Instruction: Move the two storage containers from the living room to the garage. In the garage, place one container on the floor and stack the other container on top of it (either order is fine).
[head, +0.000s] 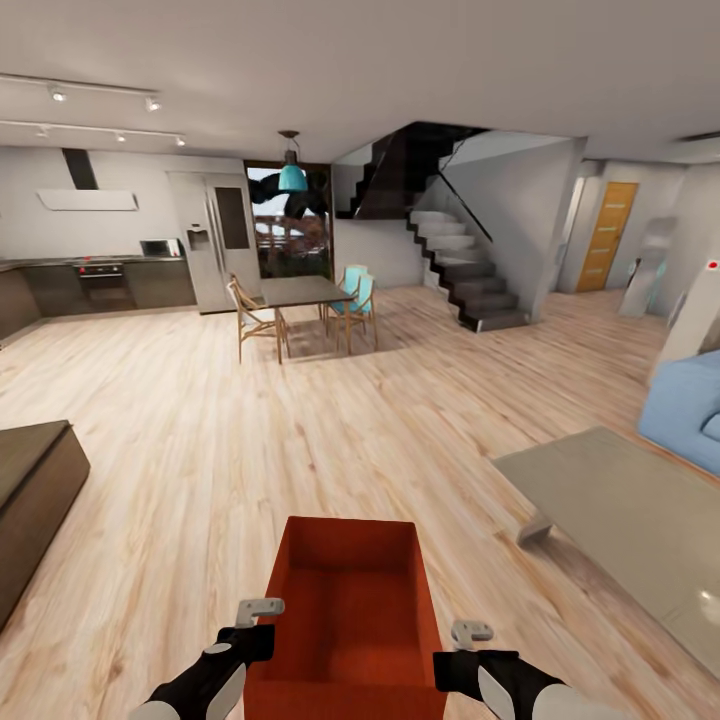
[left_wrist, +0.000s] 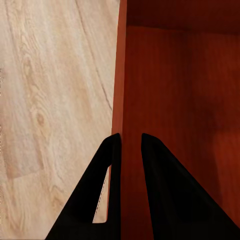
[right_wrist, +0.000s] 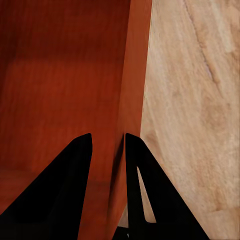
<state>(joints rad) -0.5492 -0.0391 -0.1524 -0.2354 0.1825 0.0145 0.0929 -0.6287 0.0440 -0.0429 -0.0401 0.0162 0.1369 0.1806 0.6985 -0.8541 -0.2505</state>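
— Low at the near middle of the head view, what is being carried?

— One storage container (head: 350, 610), an orange-red open-topped bin, held above the light wood plank floor (head: 200, 450) of the living room. Its long axis runs from near to far, straight away from the robot, with the open mouth facing up and the far short wall pointing toward the dining table (head: 300, 291).

— How do the hands stand on it?

— The left hand (left_wrist: 129, 142) is clamped on the container's left long wall: one finger outside, one inside, the thin wall pinched between them. The right hand (right_wrist: 107, 142) grips the right long wall the same way, its fingers closed across the rim. Both hold near the container's near end.

— And around it?

— Off to the right stands a low grey coffee table, and beyond it the corner of a blue sofa (head: 685, 405). A dark low cabinet (head: 30, 490) sits at the left edge. Farther off are wooden chairs (head: 258, 318) round the table, a teal pendant lamp (head: 292, 177) above it, a kitchen counter (head: 100, 280) at the far left, a staircase (head: 465, 265) in the middle distance, and an orange door (head: 610, 235) at the far right.
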